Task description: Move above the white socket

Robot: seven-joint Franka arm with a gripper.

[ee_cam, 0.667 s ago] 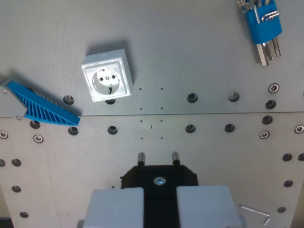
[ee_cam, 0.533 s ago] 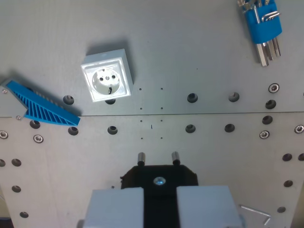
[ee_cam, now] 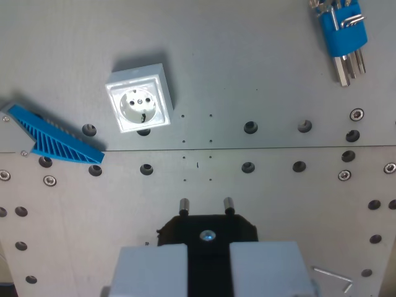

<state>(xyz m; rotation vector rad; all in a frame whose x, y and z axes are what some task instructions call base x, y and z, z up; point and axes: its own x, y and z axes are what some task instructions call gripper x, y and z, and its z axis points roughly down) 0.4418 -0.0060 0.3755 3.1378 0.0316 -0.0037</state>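
Note:
The white socket (ee_cam: 138,99) is a square box with a round two-hole face, lying on the grey metal plate (ee_cam: 247,62) at the upper part of the wrist view's left. My gripper (ee_cam: 208,250) fills the bottom centre, its two pale grey fingers (ee_cam: 150,269) shut on a black plug (ee_cam: 208,230). The plug's two metal pins (ee_cam: 184,205) point toward the top of the picture. The socket lies well up and toward the wrist view's left from the plug, apart from it.
A blue ribbed wedge (ee_cam: 54,141) lies at the left edge just below the socket. A blue holder with hex keys (ee_cam: 342,34) is at the top right. A loose hex key (ee_cam: 334,276) rests at the bottom right. Rows of holes and screws dot the plate.

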